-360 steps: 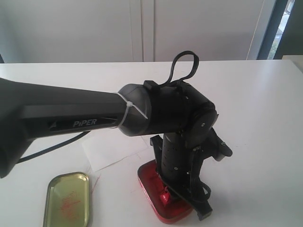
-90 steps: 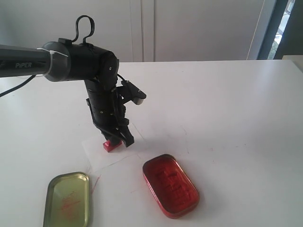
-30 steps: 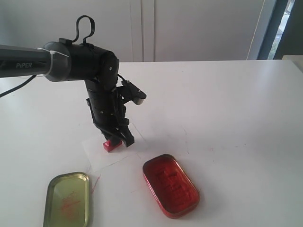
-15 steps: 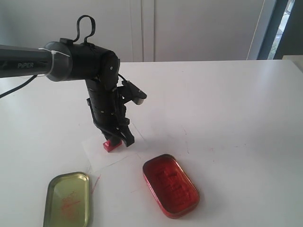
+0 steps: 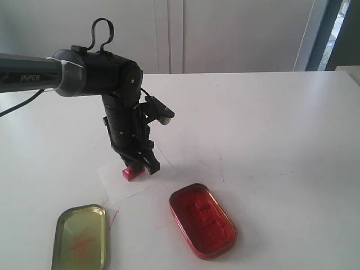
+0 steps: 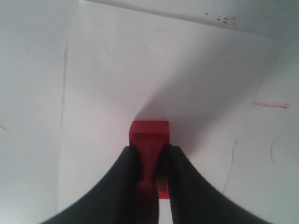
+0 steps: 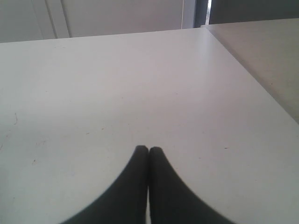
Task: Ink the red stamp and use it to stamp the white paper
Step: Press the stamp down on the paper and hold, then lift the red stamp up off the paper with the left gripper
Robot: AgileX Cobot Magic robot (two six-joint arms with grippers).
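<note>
Left claw (image 6: 152,154) clamped on red stamp (image 6: 149,132) knob, base on white paper (image 6: 187,79); prob. light, rigid, so grip knob.

the stamp (image 5: 133,173) stands on the paper (image 5: 119,188) with the left gripper (image 5: 138,166) clamped on its handle from above. in the exterior view the ink tin (image 5: 173,209) lies on the table (image 5: 270,124) right of the paper and nearer the camera, and the tin lid (image 5: 80,236) lies left of the tin, by the paper's near edge.
</note>
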